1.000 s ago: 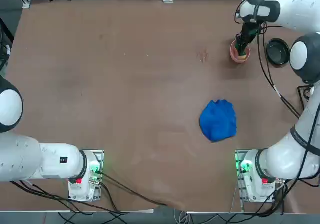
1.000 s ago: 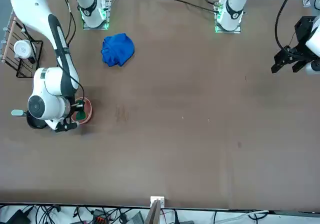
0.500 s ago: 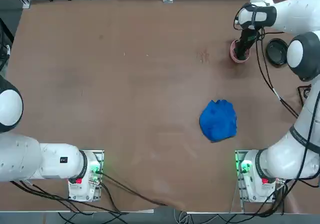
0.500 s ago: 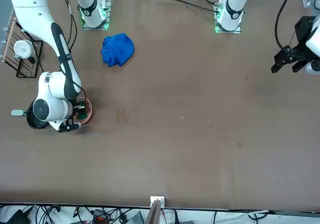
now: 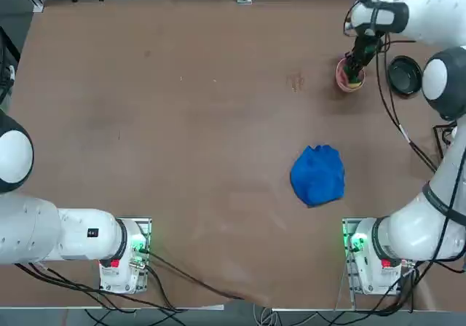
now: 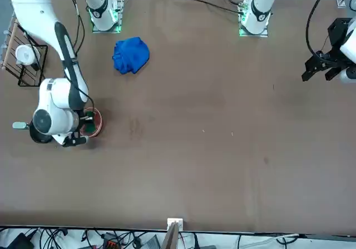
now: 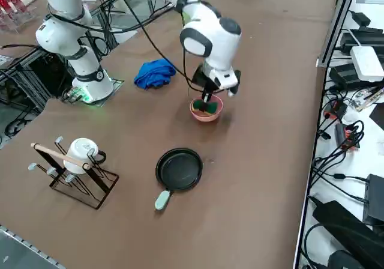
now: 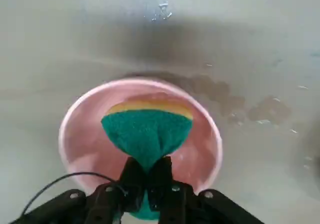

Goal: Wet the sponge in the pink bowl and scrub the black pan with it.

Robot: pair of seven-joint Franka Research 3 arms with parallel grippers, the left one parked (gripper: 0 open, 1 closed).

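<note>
Brown counter (image 5: 182,137) spread wide under everything. Blue cloth (image 5: 317,175) lay crumpled mid-counter, well apart from the rest. Wire rack (image 7: 75,173) w/ white mug (image 7: 81,149) stood near the robot's right edge. Black pan (image 7: 179,169) sat flat, pale handle pointing toward the right side cam, just beside pink bowl (image 7: 206,110) but not touching. Right hand (image 8: 146,176) hung over the bowl, fingers (image 8: 161,173) pressed together, pinching the sponge (image 8: 147,130) at its narrow waist. Green face fanned out over the bowl's inside, yellow layer on far side. Couldn't tell whether sponge touched the bowl's bottom.
</note>
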